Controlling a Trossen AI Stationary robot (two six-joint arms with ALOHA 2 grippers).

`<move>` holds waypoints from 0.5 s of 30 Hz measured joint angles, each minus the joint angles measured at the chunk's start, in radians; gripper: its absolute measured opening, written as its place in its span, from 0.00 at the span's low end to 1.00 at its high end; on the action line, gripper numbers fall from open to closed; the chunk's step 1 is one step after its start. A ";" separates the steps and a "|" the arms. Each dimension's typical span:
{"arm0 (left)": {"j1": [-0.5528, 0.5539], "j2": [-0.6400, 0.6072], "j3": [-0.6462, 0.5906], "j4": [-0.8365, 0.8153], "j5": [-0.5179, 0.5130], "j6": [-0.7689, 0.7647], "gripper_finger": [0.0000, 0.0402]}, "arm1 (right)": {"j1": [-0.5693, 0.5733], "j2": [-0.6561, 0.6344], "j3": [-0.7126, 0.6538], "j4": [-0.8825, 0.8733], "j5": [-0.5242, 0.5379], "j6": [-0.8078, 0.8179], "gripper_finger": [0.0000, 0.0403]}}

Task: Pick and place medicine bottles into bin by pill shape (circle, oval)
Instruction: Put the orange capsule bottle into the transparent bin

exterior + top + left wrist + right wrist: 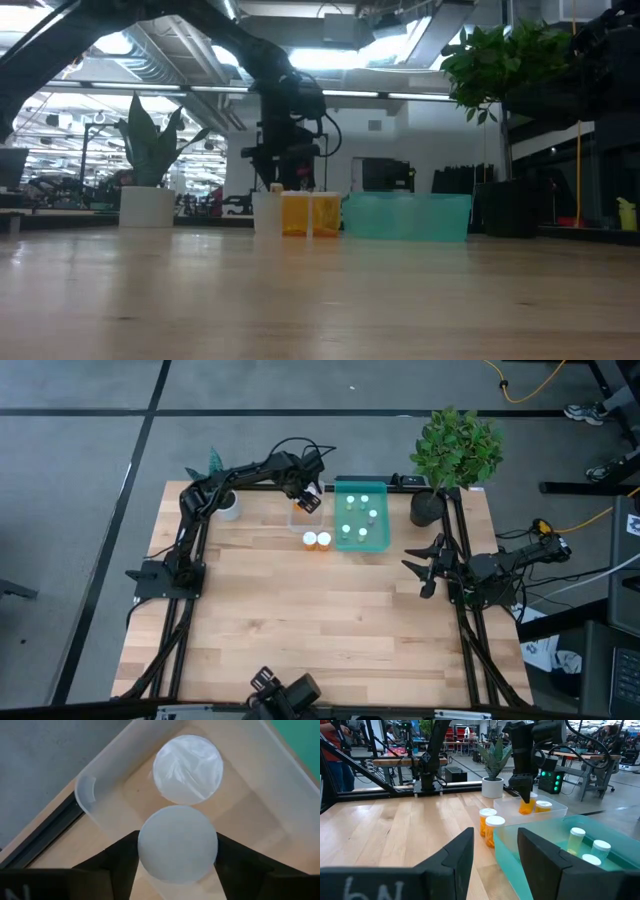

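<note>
My left gripper (308, 500) points down into the clear bin (305, 518) at the table's far side, shut on an orange medicine bottle (526, 808) with a white cap (177, 842). A second bottle (187, 767) stands on the bin's floor beside it. Two orange bottles (317, 540) stand on the table in front of the clear bin. The teal bin (384, 510) to its right holds several pale bottles (360, 515). My right gripper (425, 567) waits at the table's right edge, open, with nothing between its fingers. My left gripper has the bottle's white cap (150, 845) between its two fingers (120, 860), one on each side; no gap shows between them and the cap. The fingers come from above, pointing down. The bottle is upright below them inside the clear bin; whether its base touches the floor I cannot tell.
A leafy plant (455, 450) in a dark pot stands at the far right corner, and a small plant in a white pot (228, 508) at the far left. A black frame (185, 610) runs along the table's sides. The bare wood (320, 620) lies toward the near edge.
</note>
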 joint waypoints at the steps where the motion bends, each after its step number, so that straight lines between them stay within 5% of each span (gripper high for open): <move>1: 0.000 0.000 0.000 0.000 0.000 0.000 0.58 | 0.000 0.000 0.000 0.000 0.000 0.000 0.38; 15: -0.018 0.000 0.094 -0.128 0.012 0.030 0.67 | 0.000 0.000 0.000 0.000 0.000 -0.004 0.38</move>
